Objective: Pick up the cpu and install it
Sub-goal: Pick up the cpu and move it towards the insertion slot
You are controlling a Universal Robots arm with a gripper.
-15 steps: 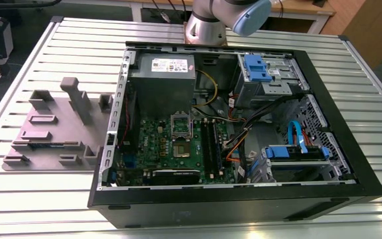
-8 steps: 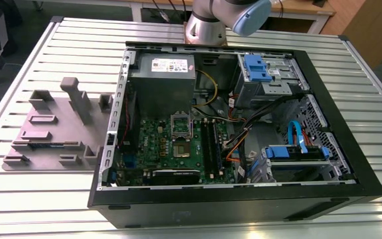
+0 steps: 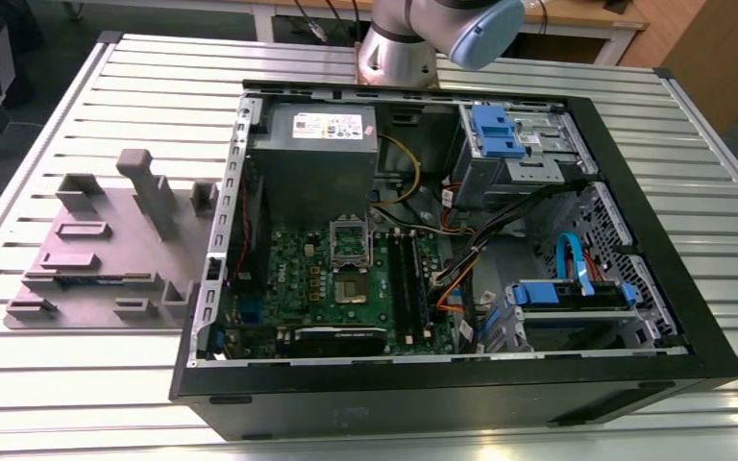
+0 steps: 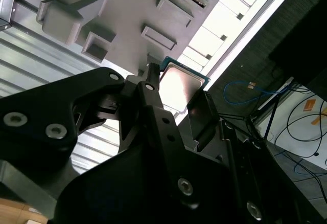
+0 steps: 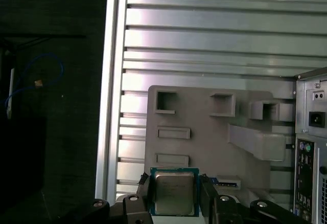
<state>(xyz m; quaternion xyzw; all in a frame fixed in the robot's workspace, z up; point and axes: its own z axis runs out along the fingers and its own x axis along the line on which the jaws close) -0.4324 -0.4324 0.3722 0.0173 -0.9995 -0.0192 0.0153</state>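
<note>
In the exterior view, a slatted metal table [image 3: 74,384] carries an open computer case [image 3: 446,384]; a white label [image 3: 327,123] inside has print too fine to read. In the second wrist view, the gripper [image 4: 176,91] is clamped on the cpu [image 4: 179,83], near a grey fixture [image 4: 133,9]. In the first wrist view, a dark floor [image 5: 51,147] borders the table.

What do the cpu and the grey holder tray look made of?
The cpu: pale silvery top with soft sheen, likely metal; thin teal rim, probably circuit-board laminate. The holder tray: uniform matte grey, moulded blocks and pockets, probably plastic.
</note>
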